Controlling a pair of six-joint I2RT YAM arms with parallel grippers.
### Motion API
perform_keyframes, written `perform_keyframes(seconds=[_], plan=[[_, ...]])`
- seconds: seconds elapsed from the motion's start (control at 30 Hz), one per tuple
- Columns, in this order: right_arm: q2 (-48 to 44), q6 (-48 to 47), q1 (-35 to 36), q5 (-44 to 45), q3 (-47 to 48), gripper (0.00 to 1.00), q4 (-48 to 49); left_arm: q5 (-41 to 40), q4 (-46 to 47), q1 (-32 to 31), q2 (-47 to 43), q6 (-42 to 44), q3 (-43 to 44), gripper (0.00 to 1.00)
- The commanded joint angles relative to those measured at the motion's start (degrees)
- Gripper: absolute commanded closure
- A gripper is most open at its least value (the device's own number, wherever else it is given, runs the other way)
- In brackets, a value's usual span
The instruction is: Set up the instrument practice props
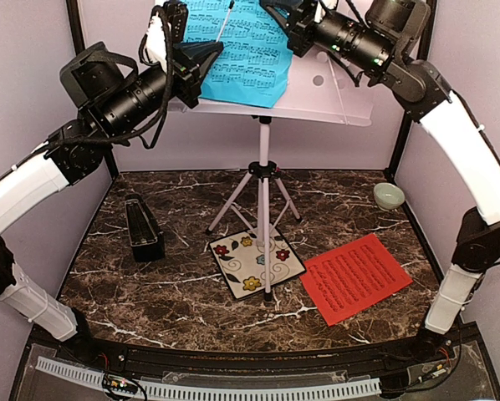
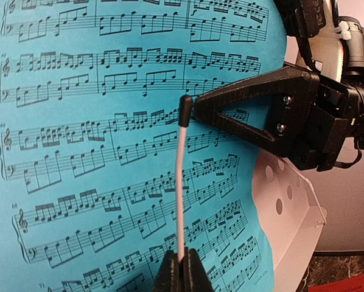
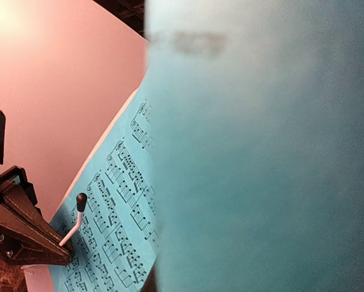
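Lying against the white music stand [image 1: 334, 96], blue music sheet [image 2: 97, 158], left gripper [image 2: 182, 260] clenched on a thin black-tipped rod [image 2: 181, 182] crossing the sheet, right gripper [image 2: 199, 109] closed, tips just beside the rod's tip over the sheet

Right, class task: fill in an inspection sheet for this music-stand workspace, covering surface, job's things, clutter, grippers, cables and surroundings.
Surface: dark marble table with white veins.
Job's things: white music stand upright on its tripod, blue sheet on its desk; red sheet flat on the table, front right; black metronome lying on its back at left.
Clutter: floral tile beneath the front tripod leg; small green bowl at back right.
Grippers: left gripper shut on the stand's thin white rod; right gripper shut, tip at the blue sheet, pinch not discernible.
Cables: black loop at the left arm's wrist.
Surroundings: pale walls, black frame posts.
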Motion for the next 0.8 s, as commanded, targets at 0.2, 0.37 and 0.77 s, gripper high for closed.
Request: perform_keyframes(seconds=[0.2,0.37,0.77], plan=[[0.13,2.5,-0.29,-1.97,-1.7,0.75,3.96,2.19,4.8,-0.25,-2.35,-0.04,0.56,1.0],[-1.88,3.47,-0.29,-1.13,-3.64,0.63,4.41,1.92,4.81,-0.25,-2.34,-0.09,0.49,1.0],[-8.77,5.64,-0.29,6.85,-15.07,0.39,5.51,1.42,4.89,-0.24,-2.42,0.27,0.22,1.0]])
